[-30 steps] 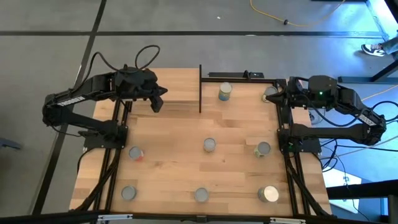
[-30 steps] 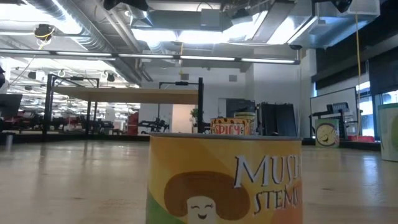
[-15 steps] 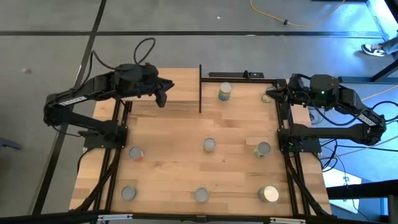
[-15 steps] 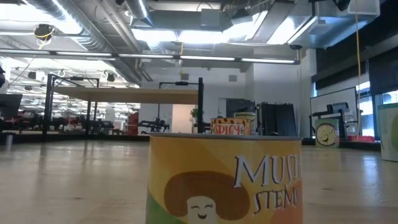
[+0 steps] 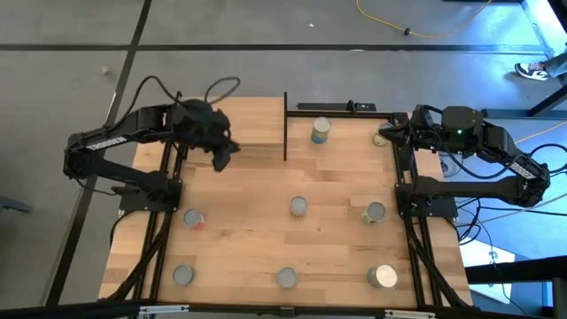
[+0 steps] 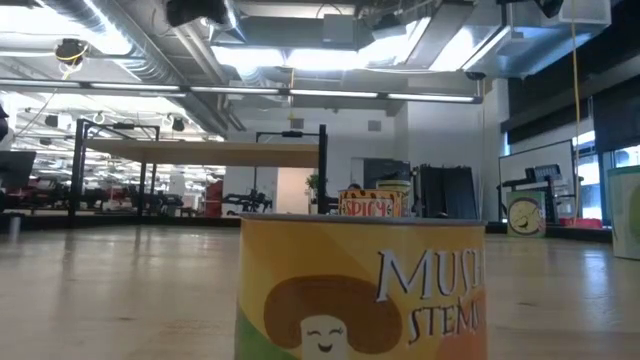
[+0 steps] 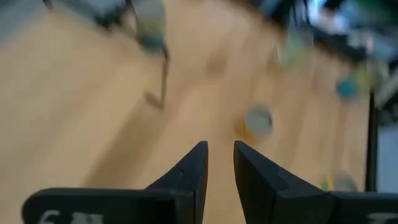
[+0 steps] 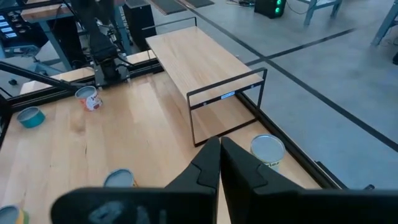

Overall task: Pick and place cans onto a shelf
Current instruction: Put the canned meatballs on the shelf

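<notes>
Light wood underfoot of everything: tabletop (image 5: pixel 248 239) seen from above, with a dark arm mounted at either side. At the far left corner, the shelf (image 5: pixel 252 124), a paler board on thin black uprights; in the low view, far off and raised above the table surface (image 6: pixel 200 152).

Over the shelf's near edge, the left arm bent in from the left side. Left gripper (image 5: pixel 223 159) pointing down just past the board's front. Fingers a little spread in the left wrist view (image 7: pixel 219 146), with a narrow gap and nothing pinched. Otherwise only blurred smears of tins on wood there.

At the far right corner, the right arm folded above its base. Right gripper (image 5: pixel 394 133) aimed across toward the shelf, fingers pressed together and holding nothing (image 8: pixel 219 140).

Eight cans (image 5: pixel 286 276) in all, upright on the tabletop:
- Corner can (image 5: pixel 384 136) just beside the right gripper's fingers, at the far edge (image 8: pixel 267 150).
- Upright-side can (image 5: pixel 320 130) just right of the shelf's black upright.
- Middle can (image 5: pixel 299 206) and right-middle can (image 5: pixel 375 212), well apart.
- Pink can (image 5: pixel 192 218) on the left.
- Three along the near edge, the right one with the brightest top.

Mushroom can (image 6: pixel 360 290), yellow-labelled, filling the low view's foreground.
</notes>
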